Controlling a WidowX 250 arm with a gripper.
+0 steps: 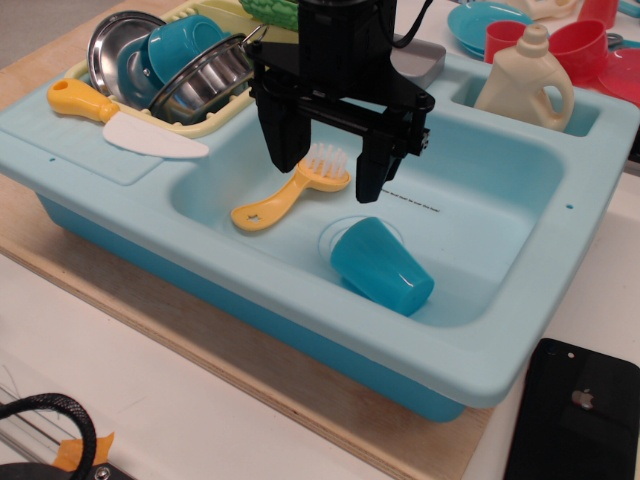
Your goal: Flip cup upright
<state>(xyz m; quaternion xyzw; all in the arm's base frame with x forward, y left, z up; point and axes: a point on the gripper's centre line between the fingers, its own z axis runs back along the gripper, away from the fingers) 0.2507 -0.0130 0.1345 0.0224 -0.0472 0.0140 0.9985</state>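
The teal-blue cup (378,264) lies on its side in the basin of the light-blue toy sink (480,345), its open rim facing left and back, its base toward the front right. My black gripper (327,172) hangs above the basin, just behind and above the cup. It is open and empty, its two fingers spread wide either side of the head of the yellow brush (290,190). It does not touch the cup.
The yellow brush lies in the basin left of the cup. A drying rack (215,125) at the back left holds steel bowls and another teal cup (180,45). A yellow-handled toy knife (120,118), a cream detergent bottle (527,80), red cups (580,45) and a black phone (580,420) are around.
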